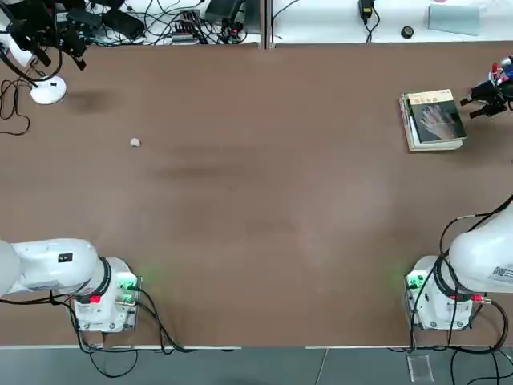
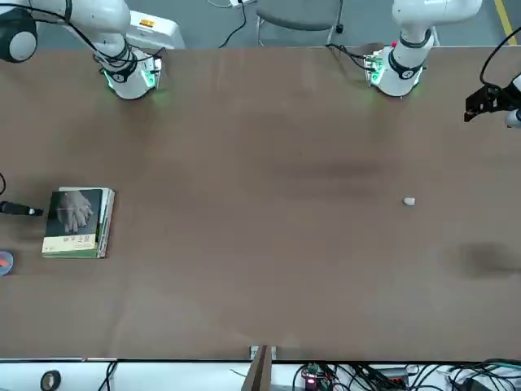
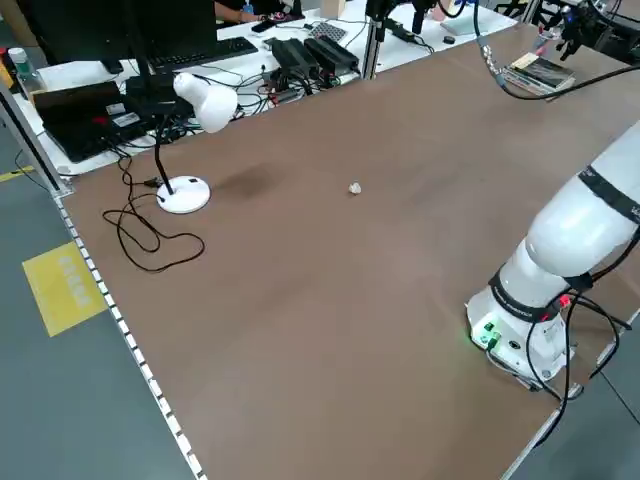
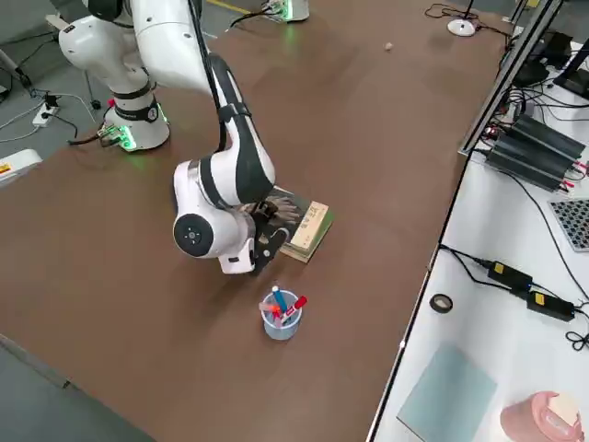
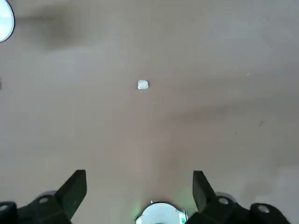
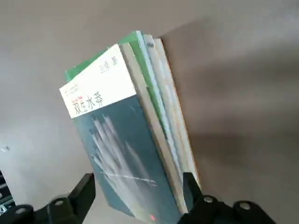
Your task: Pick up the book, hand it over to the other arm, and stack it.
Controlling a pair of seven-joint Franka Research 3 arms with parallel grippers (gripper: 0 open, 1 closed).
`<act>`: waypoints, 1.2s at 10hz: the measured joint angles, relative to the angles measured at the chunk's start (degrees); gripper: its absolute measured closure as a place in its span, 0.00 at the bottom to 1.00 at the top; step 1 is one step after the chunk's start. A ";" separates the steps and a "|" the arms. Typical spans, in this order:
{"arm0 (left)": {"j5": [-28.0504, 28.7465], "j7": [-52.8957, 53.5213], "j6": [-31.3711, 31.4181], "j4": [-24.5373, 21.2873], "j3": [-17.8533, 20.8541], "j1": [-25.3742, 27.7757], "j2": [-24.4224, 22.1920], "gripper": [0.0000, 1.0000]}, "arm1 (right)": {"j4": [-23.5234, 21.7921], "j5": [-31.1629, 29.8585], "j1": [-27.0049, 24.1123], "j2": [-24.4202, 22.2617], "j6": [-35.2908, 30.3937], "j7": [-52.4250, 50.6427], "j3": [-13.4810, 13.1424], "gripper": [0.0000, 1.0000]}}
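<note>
To take the dark hand-cover paperback point(image 1: 439, 122) well, the right end effector point(image 6: 139, 198), spread wide and holding nothing at the lower edge of the right wrist view, should square up with the cover's sides, come down astride them and close only at the depth of the topmost volume, so that the books beneath point(image 6: 163, 102) stay on the desk point(image 1: 264, 184); gripping too deep would probably drag the pile along. A hold near one edge would leave the rest of the cover for the other arm. The left end effector point(image 5: 139, 196), also spread and with nothing in its grasp, is at the lower edge of the left wrist view, over bare desk. The paperback lies on the pile in the upper right of the top view: thin, its dark grey-green cover printed with a pale hand, a light title band with characters across one end. It looks flat and probably bends if squeezed hard.
</note>
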 joint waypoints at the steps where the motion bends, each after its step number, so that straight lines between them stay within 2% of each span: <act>1: 0.00 0.00 0.00 0.00 0.00 0.00 0.00 0.00 | 0.52 -0.54 0.98 -0.66 0.00 1.13 0.02 0.16; 4: 0.00 0.00 0.02 0.02 -0.05 -0.02 -0.03 0.00 | 2.65 -8.84 5.67 -4.72 0.26 4.54 0.08 0.16; 8: 0.00 0.01 0.15 0.76 -0.09 -0.03 -0.07 0.00 | 3.48 -21.69 12.85 -9.61 5.63 11.94 0.93 0.16; 10: 0.00 0.02 0.22 2.01 -0.10 -0.03 -0.04 0.00 | 3.48 -26.53 13.36 -10.03 8.83 14.15 4.68 0.16; 12: 0.00 0.05 0.26 3.70 -0.08 0.00 0.43 0.00 | 3.61 -33.87 13.26 -10.28 10.67 19.11 9.92 0.16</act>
